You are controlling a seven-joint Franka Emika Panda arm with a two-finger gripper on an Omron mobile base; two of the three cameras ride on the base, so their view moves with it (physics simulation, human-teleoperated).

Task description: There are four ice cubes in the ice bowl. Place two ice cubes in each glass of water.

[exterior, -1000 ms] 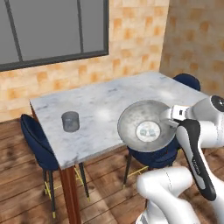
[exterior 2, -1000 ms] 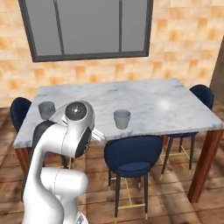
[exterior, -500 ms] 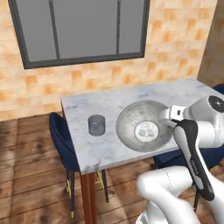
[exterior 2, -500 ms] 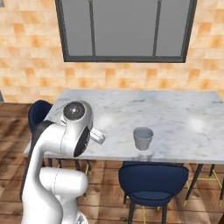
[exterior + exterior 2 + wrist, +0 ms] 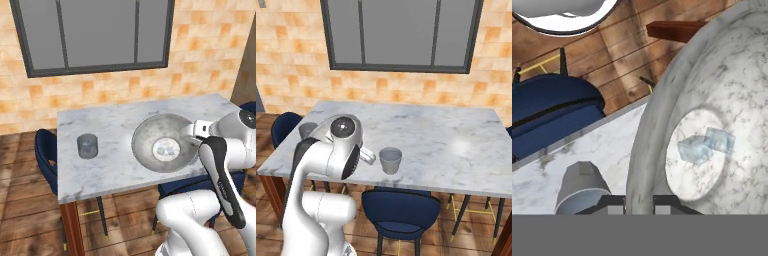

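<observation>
Marble-patterned ice bowl (image 5: 662, 130) with ice cubes (image 5: 704, 145) inside; jaws clamped on its rim

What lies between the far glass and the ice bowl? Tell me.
Bare marble table top separates that glass from the ice bowl, in the left base view.

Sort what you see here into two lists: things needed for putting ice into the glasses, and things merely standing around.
Needed: ice cubes, ice bowl, the two glasses of water.
Standing around: blue chairs, marble table, window, brick wall.
</observation>
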